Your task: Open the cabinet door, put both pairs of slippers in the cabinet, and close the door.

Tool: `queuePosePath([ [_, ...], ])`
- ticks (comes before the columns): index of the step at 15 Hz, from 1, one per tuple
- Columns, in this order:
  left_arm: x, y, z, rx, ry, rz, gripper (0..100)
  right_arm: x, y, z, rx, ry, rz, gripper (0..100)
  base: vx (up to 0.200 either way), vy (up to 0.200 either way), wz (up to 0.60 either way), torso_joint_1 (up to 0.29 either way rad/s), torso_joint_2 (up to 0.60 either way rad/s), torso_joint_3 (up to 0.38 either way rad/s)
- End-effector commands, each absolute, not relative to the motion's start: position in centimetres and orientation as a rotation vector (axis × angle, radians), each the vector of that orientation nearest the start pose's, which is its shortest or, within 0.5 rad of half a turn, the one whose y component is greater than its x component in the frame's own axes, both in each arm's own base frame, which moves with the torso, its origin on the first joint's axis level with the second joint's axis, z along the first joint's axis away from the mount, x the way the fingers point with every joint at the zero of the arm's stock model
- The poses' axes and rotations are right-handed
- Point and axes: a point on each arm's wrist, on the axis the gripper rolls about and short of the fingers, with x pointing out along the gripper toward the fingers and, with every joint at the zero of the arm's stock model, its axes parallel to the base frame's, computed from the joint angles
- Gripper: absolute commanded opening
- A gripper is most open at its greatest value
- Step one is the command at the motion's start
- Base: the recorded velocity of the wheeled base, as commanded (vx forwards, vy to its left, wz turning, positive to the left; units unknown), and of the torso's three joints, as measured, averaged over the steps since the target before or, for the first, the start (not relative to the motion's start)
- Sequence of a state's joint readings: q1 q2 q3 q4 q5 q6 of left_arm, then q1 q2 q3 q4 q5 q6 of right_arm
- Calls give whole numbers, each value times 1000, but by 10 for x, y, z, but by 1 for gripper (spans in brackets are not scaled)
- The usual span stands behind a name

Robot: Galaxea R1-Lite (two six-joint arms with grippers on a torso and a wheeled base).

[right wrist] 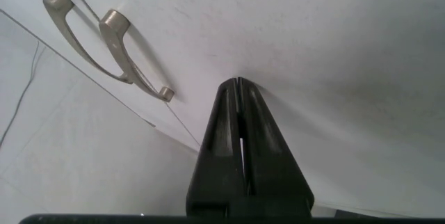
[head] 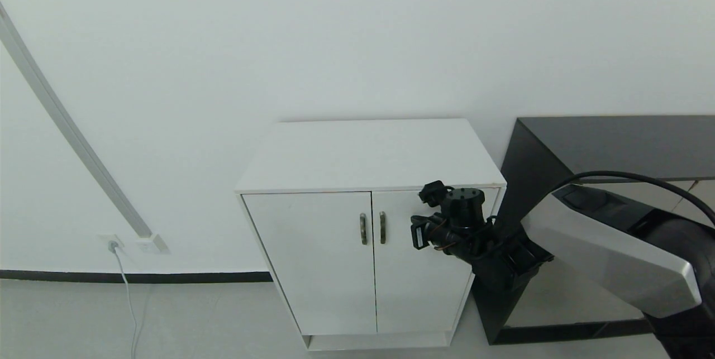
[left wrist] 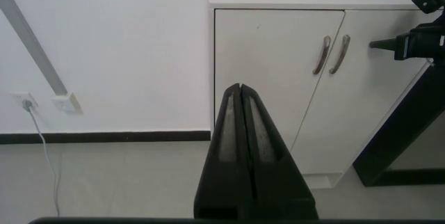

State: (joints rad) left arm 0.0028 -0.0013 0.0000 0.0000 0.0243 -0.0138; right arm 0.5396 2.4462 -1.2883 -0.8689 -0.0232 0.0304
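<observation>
The white cabinet point(head: 368, 155) stands against the wall with both doors closed. Two metal handles point(head: 363, 229) point(head: 382, 228) sit side by side at the middle seam. My right gripper point(head: 414, 233) is shut and empty, level with the handles and just to their right, in front of the right door. In the right wrist view its tips point(right wrist: 238, 82) lie very close to the door panel, beside the right door's handle point(right wrist: 135, 57). My left gripper point(left wrist: 240, 88) is shut and empty, held well back from the cabinet and pointing at the left door point(left wrist: 278, 78).
A black glossy table point(head: 614, 141) stands right beside the cabinet's right side. A wall socket point(head: 113, 245) with a white cable hanging to the floor is at the left, under a slanted cable duct point(head: 67, 124). Open floor lies before the cabinet.
</observation>
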Motion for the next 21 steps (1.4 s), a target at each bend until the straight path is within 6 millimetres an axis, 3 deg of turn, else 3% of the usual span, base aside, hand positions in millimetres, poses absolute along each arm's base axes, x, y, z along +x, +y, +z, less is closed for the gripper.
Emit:
queuePosePath([
  [1, -23, 0, 75, -15, 0, 28, 0, 402, 240, 34, -49, 287, 509, 0, 0, 0, 0, 0, 0, 0],
  [17, -23, 0, 75, -15, 0, 28, 0, 403, 238, 37, -45, 278, 504, 0, 0, 0, 0, 0, 0, 0],
  [21, -23, 0, 75, -15, 0, 28, 0, 380, 234, 50, -49, 286, 522, 0, 0, 0, 0, 0, 0, 0],
])
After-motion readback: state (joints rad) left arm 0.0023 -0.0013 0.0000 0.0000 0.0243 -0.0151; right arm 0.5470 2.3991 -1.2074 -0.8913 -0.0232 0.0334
